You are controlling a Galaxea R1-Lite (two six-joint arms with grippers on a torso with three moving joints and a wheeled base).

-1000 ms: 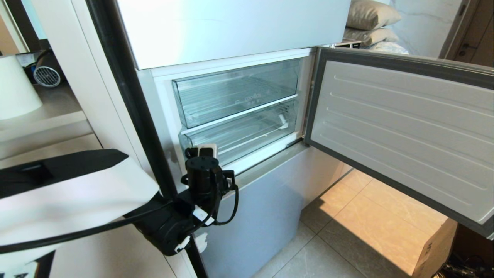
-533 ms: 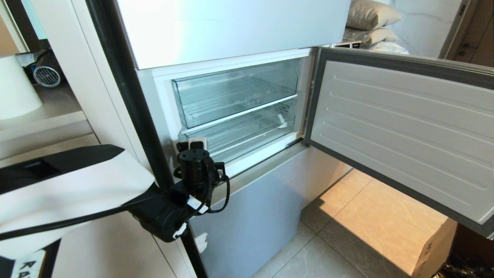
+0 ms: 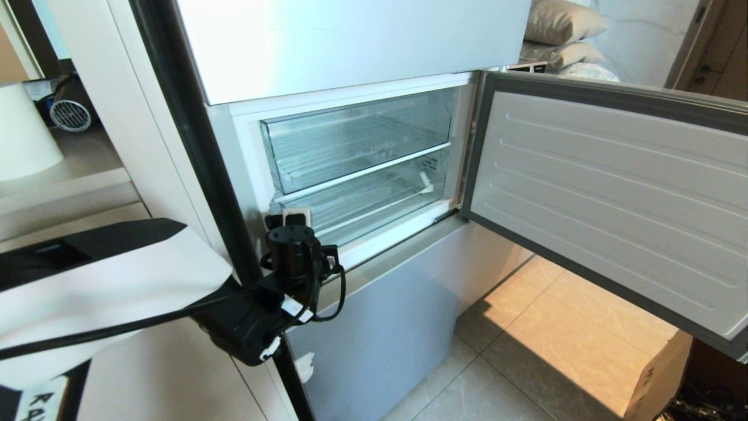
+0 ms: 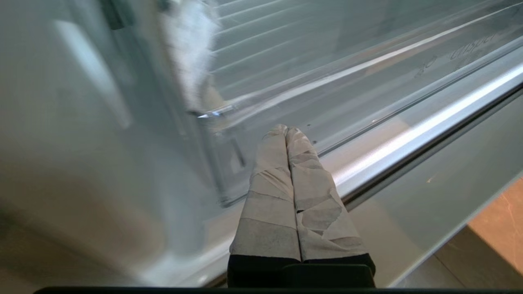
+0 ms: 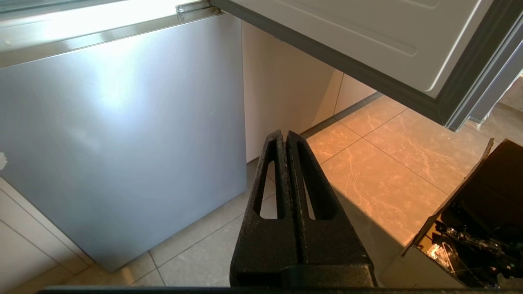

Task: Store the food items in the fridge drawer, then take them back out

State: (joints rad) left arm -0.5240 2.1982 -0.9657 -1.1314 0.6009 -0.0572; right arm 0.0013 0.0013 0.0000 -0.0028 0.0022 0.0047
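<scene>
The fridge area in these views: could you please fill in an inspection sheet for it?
Surface: tiled floor, partly sunlit.
Job's things: fridge drawer, the lower clear one, looks empty; food items: nothing seen.
Clutter: cardboard box under the open fridge door.
Grippers: left pincer shut, tips at the drawer's front left corner; right pincer shut, low over the floor.
Cables: black cable looped at the left wrist.
Surroundings: upper clear drawer; pillows behind the fridge.

Clear glossy plastic fridge drawer [image 3: 374,204] (ribbed floor), brushed metal lower door [image 5: 122,134].
</scene>
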